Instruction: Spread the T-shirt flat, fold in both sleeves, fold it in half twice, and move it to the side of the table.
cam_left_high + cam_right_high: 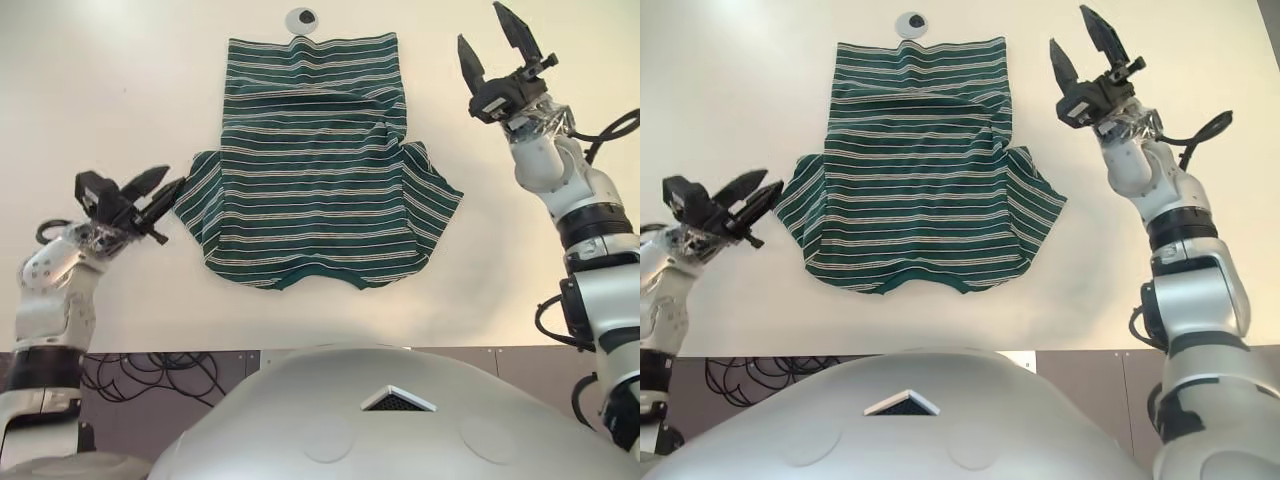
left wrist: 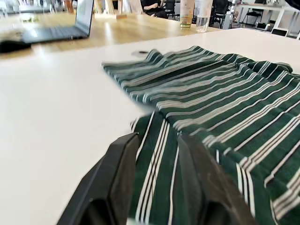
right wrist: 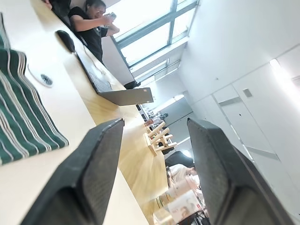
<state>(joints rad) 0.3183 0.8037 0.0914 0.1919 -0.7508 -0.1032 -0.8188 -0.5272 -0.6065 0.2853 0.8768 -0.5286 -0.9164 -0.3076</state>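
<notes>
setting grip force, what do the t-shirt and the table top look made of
T-shirt: soft knit fabric, probably cotton, matte; it wrinkles and lies in folds. Table: smooth, hard-looking white top, maybe laminate; even and featureless, so the exact material is unclear.

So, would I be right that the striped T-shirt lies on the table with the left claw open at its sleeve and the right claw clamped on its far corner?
Not quite: the right claw is open and holds nothing, clear of the T-shirt beside its far corner, as the left eye view shows. The left claw is indeed open at the sleeve, and the shirt lies on the table.
</notes>
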